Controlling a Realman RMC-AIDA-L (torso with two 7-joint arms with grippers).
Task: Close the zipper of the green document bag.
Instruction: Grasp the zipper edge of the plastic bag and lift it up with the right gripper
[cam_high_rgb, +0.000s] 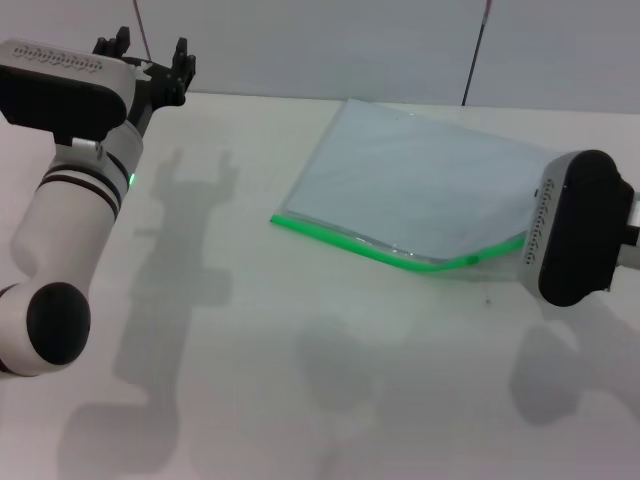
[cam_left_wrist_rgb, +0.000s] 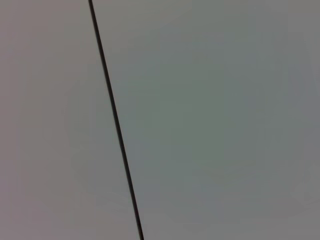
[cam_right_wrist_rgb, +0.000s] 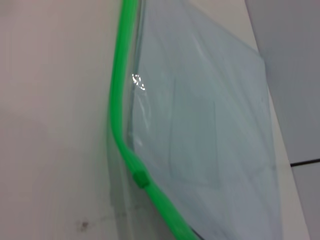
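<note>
White table (cam_high_rgb: 300, 400) before a pale wall (cam_high_rgb: 300, 45)

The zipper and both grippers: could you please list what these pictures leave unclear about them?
- Right gripper: its fingers are hidden in the head view behind the arm's own wrist housing; the right wrist view shows none.
- The zipper: its right end disappears behind that housing in the head view.
- The slider tab: too small to tell which stretch is closed.
- Left wrist view: only a blank surface crossed by a dark line.

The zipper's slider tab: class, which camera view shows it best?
The right wrist view: the slider tab sits close up on the zipper. The head view shows it only small on the green strip; the left wrist view shows none of it.
</note>
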